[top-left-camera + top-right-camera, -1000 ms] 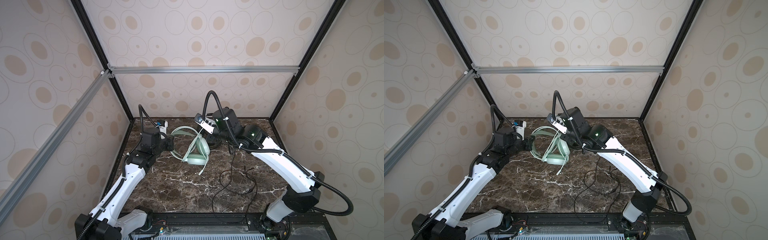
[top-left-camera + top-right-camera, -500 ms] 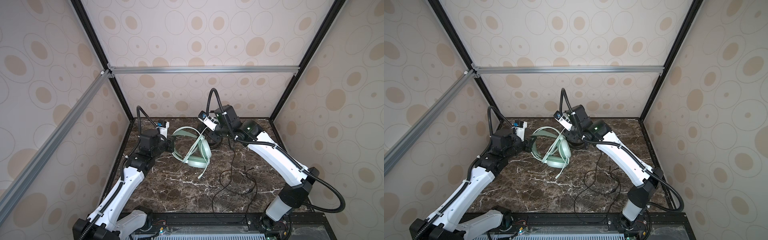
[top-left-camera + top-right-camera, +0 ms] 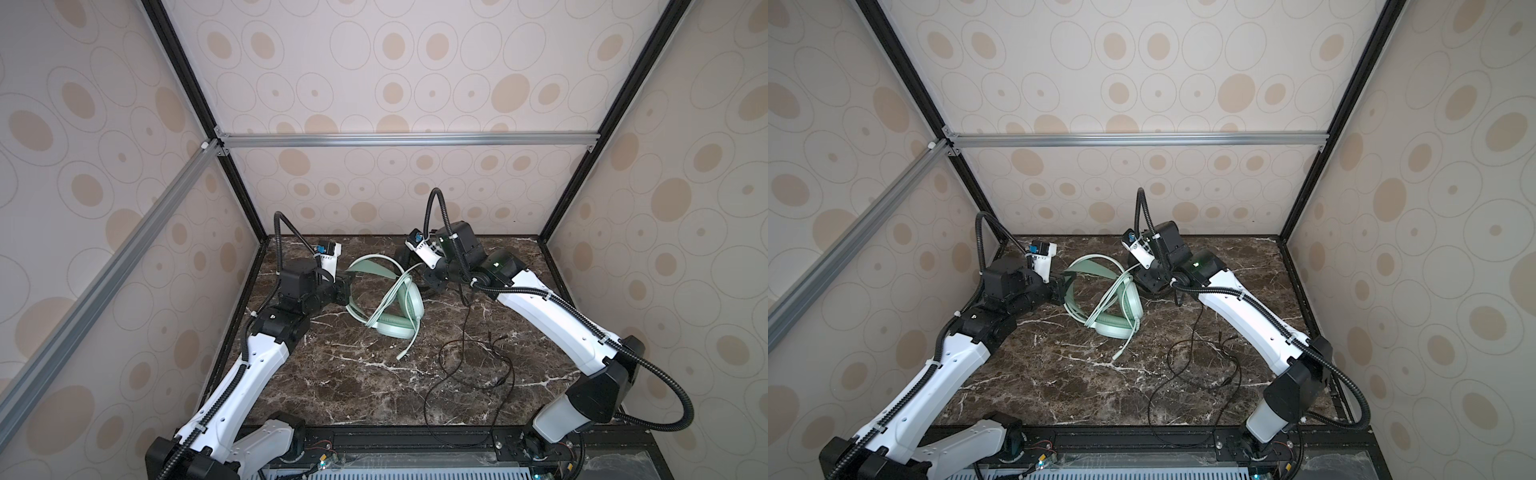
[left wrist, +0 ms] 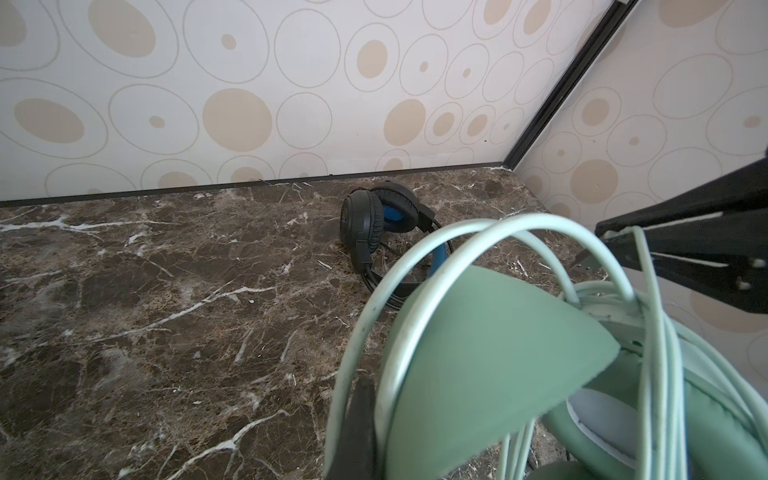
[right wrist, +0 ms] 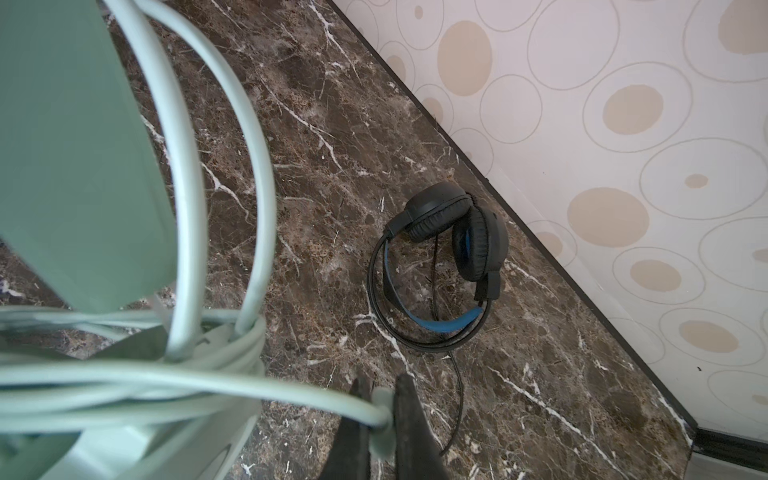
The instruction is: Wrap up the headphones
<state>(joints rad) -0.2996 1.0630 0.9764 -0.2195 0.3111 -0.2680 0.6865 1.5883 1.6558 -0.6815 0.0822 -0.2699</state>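
Above the marble tabletop [image 3: 365, 399] the mint-green headset [image 3: 395, 330] is held up part-wrapped, with the black headset [image 5: 478, 245] lying just beyond it, unwrapped. The left gripper [image 3: 347, 287] is clamping shut on the mint headband. The right gripper [image 5: 382, 419], beside the mint headset, is pinching the mint cable [image 5: 232, 384] tight. Winding well probably means holding that cable taut while circling the band.
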